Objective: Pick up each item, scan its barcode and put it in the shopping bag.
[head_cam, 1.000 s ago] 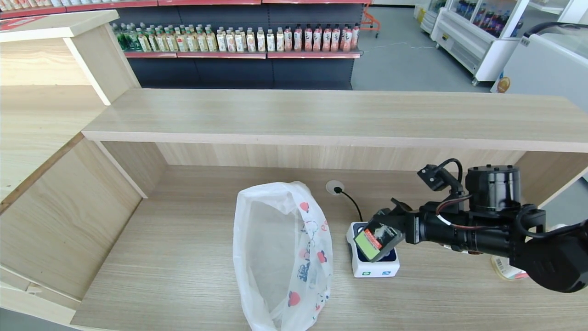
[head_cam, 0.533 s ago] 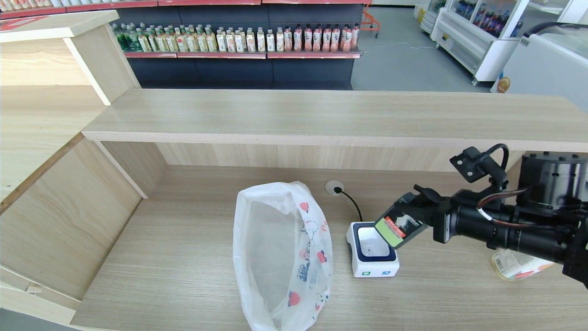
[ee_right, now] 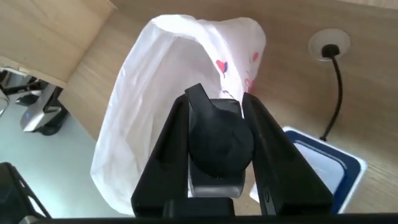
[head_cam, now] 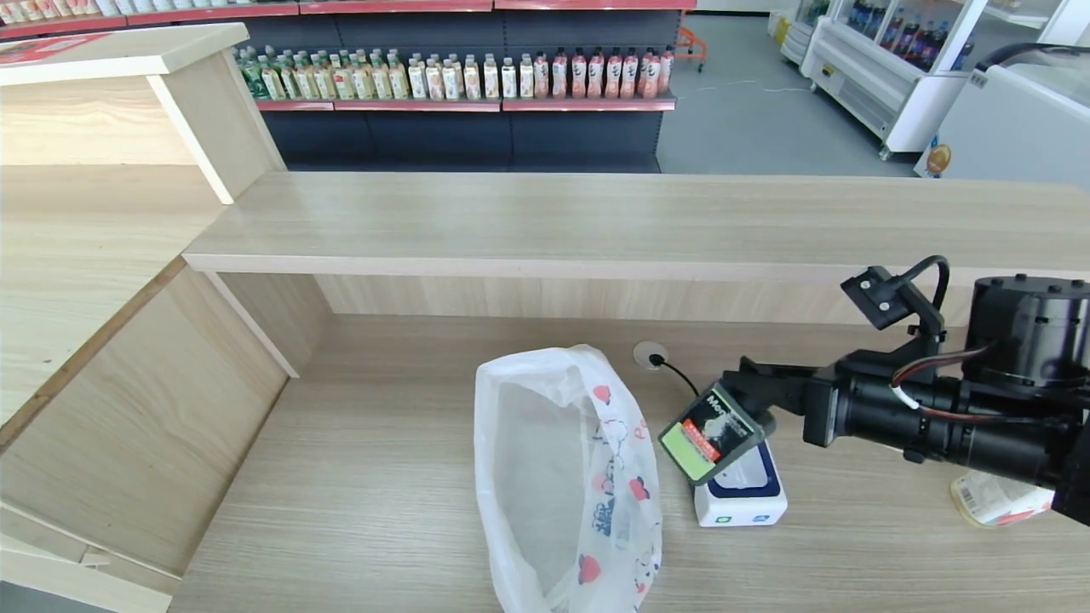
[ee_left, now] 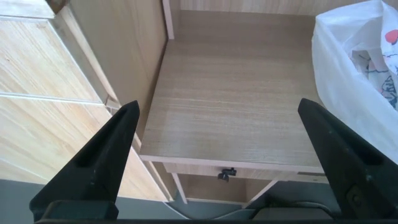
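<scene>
From where I am standing, the right hand (head_cam: 739,410) is gripping a small dark pack (head_cam: 708,431) with a green and red label, its fingers closed on the pack's end. It is holding the pack tilted in the air over the scanner's (head_cam: 742,494) 10 o'clock corner, between scanner and bag (head_cam: 566,477), touching neither. I am reading this as the seam between scanning and bagging. Whether the barcode is facing the scanner's window I cannot tell, so I would not be calling the scan finished. If it is, the next move is calling for a short carry toward 9 o'clock until the pack is hanging over the bag's mouth, then a lowering and a release. The bag is looking thin and limp, with its mouth slumping open, so the hand is needing to come in from above and not brush the rim shut. The left hand (ee_left: 219,112) is hanging with its fingers spread wide and nothing between them, over the worktop's (head_cam: 383,511) near edge at about 8 o'clock of the bag. Counting now: one bag, one scanner with one cable (head_cam: 681,375) running off to 11 o'clock, one pack in the grip, and one more pale item (head_cam: 996,502) lying at the scanner's 3 o'clock, partly hidden behind the arm and not yet dealt with.
</scene>
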Robot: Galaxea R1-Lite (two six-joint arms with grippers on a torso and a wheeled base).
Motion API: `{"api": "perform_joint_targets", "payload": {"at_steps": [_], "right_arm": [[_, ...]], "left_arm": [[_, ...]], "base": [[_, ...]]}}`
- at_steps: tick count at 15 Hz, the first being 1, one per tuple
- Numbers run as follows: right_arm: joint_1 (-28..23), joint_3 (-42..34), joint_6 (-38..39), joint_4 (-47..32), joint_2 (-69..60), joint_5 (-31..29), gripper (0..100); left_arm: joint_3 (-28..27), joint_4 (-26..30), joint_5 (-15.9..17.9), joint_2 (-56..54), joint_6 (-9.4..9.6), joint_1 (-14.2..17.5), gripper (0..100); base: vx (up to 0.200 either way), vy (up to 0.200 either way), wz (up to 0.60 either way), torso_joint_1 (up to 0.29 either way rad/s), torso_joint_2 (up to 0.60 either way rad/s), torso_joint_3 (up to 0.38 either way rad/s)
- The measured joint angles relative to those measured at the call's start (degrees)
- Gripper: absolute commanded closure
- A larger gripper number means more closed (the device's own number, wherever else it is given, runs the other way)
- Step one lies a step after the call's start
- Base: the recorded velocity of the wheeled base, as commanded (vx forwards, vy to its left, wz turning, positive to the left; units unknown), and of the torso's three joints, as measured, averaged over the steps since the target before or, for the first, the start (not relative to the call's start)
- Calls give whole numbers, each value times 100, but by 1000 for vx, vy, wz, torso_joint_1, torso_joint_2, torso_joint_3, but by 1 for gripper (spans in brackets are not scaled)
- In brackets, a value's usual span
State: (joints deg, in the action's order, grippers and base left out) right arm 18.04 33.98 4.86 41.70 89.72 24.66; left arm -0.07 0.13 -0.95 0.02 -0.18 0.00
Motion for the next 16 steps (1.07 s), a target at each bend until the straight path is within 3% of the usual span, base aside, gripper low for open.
{"api": "perform_joint_targets", "payload": {"at_steps": [8, 13, 16], "right_arm": [[613, 290, 35, 127, 950, -46, 100], [861, 803, 0, 1112, 2235, -299, 100], [1123, 1335, -41, 1232, 2912, -521, 100]], "left_arm": [[-2, 0, 2, 0, 2, 0, 0], [-2, 2, 0, 0, -2, 0, 0], [-2, 2, 0, 0, -2, 0, 0]], "base": [[0, 0, 0, 0, 0, 0], [0, 0, 0, 0, 0, 0], [0, 0, 0, 0, 0, 0]]}}
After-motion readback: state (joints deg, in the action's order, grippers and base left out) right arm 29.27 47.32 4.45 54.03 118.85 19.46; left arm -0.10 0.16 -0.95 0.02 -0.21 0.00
